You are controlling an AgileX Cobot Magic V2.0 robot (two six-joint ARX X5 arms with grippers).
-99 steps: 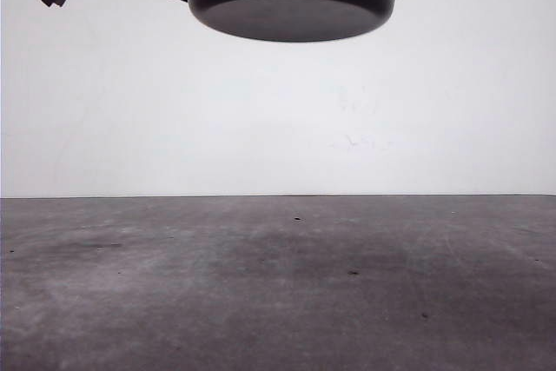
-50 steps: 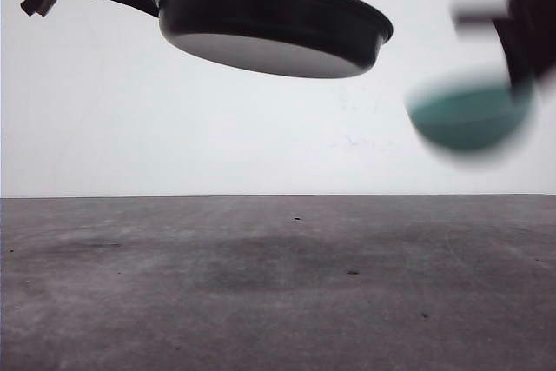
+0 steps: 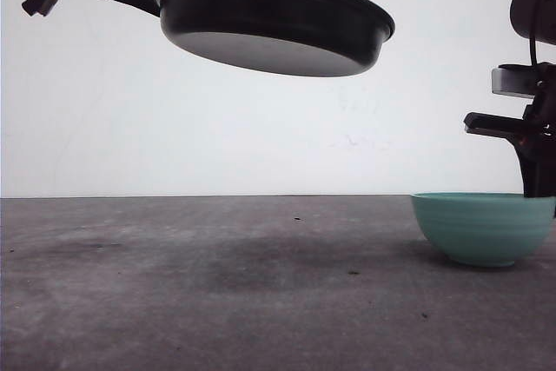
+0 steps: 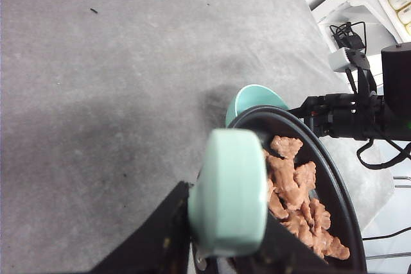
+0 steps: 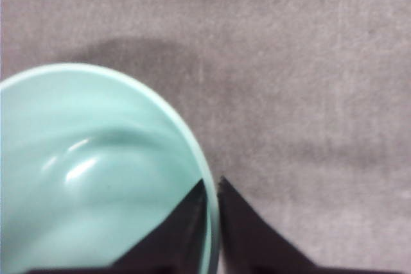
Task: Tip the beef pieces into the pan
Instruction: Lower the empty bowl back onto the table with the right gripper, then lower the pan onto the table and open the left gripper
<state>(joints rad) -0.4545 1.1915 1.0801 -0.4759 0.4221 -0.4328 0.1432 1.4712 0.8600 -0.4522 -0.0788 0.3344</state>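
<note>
Nearest to me, my left gripper (image 4: 221,248) is clamped on the mint-green handle (image 4: 228,200) of the pan (image 3: 274,19), holding it high above the bench (image 3: 217,284), tilted so the side away from the handle dips slightly. In my left wrist view the beef pieces (image 4: 295,200) lie inside the pan, heaped along the middle of its black floor. So the pour itself looks done: the meat is where the task wants it.

Farther out, toward the bench's right edge, the teal bowl (image 3: 482,228) sits upright on the surface, and from my right wrist view its inside is bare, with no pieces that I can see. My right gripper (image 5: 212,222) pinches the bowl's rim, one finger inside the wall and one outside, nearly together with the thin wall between them.

The step in hand, as I judge it, is putting things away after the pour. The bowl rests on the bench, so the next move for my right side is to part the fingers and lift straight off the rim without dragging the bowl sideways. My left side then needs to level the pan and lower it gently onto the open middle of the bench, keeping the tilt small so no beef slides over the low edge.
</note>
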